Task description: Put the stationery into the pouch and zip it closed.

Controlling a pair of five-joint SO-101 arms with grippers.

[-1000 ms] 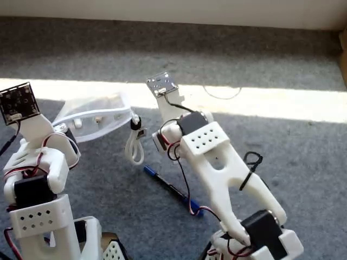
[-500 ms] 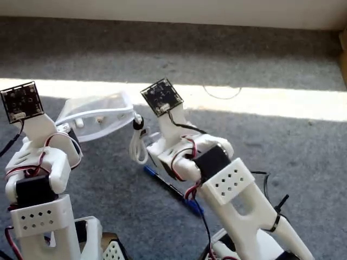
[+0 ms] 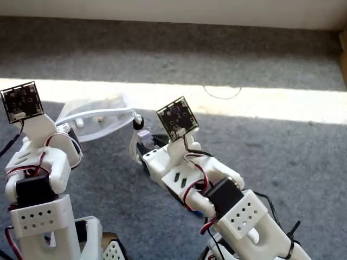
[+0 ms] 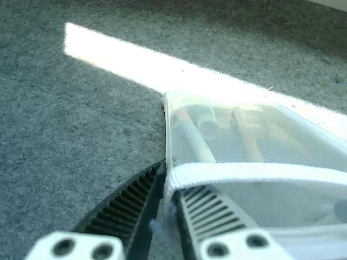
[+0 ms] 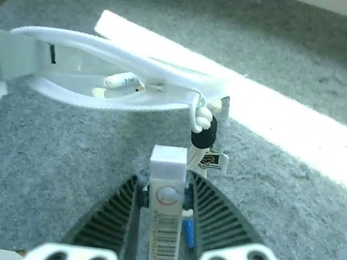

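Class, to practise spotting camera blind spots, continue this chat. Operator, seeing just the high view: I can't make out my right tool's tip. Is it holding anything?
Observer: Yes, the right tool is shut on a white stick.
Operator: Any stationery left outside the pouch?
Observer: A blue pen lies on the carpet, just under that stick.
Operator: And what is my left tool doing?
Observer: The left tool pinches the pouch at the end of its rim.
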